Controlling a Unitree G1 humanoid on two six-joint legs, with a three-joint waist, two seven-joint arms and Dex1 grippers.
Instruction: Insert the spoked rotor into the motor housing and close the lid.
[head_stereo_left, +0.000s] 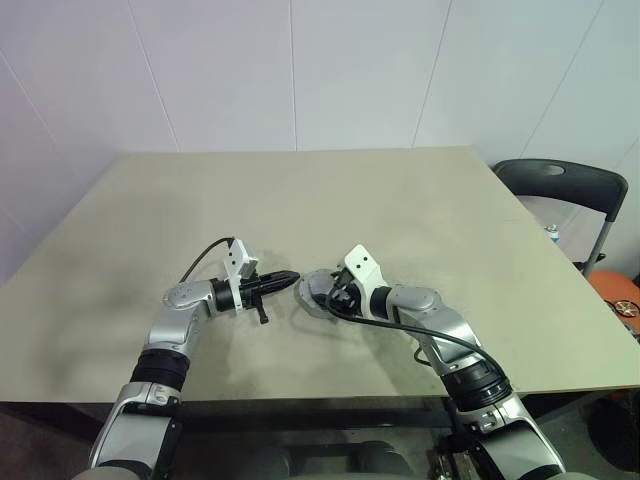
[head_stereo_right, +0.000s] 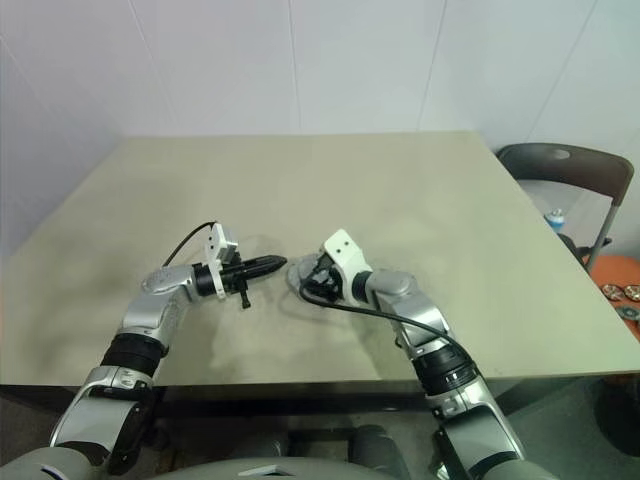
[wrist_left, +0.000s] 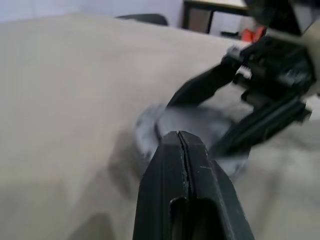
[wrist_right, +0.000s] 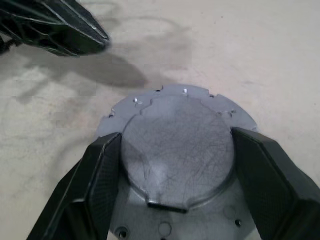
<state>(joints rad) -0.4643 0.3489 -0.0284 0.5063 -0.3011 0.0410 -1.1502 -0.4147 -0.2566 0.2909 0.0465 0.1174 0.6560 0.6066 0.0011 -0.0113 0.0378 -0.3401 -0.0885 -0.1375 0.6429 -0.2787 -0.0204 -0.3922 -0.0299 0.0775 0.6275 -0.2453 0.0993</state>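
A grey round metal piece with a raised flat middle and a notched flange, which I take for the lid (wrist_right: 176, 107), lies on the table near its front edge. My right gripper (wrist_right: 176, 135) straddles the raised middle, with both fingers pressed against its sides. In the left eye view that gripper (head_stereo_left: 322, 292) slants down onto the lid (head_stereo_left: 306, 291). My left gripper (head_stereo_left: 292, 277) is shut and empty. It points level at the lid's left rim, a short gap away. The spoked rotor and the motor housing are hidden.
The beige table (head_stereo_left: 330, 200) stretches far behind and to both sides of the arms. A dark chair (head_stereo_left: 560, 185) stands off its right rear corner. An orange object (head_stereo_left: 620, 295) sits low on the right, beyond the table's edge.
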